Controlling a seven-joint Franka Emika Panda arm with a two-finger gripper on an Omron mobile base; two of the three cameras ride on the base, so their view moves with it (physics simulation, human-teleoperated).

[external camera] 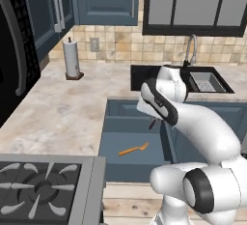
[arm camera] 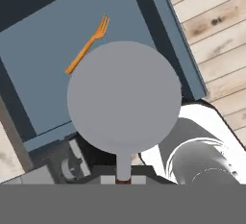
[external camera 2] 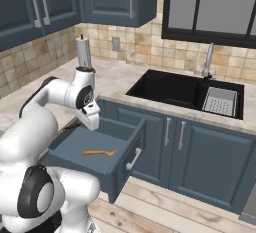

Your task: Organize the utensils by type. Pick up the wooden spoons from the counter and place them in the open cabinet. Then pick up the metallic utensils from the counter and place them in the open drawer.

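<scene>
Below the claw [external camera: 151, 123] in the left base view, the drawer [external camera: 108, 149] stands open with the fork [external camera: 133, 148] lying inside. In the right base view, the sink [external camera 2: 170, 90] sits beyond. In the hand view, the claw is closed on the round-headed utensil [arm camera: 124, 97], held over the drawer, its stem pointing back toward the claw.

Orange fork [external camera 2: 100, 152] lying in open drawer [external camera 2: 131, 142], sink [external camera 2: 165, 89] beyond

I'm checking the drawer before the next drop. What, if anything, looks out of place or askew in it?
Nothing stands out. The orange fork lies flat on the floor of the open drawer, slanted but fully inside. The claw holds the round silver-headed utensil above it.
</scene>
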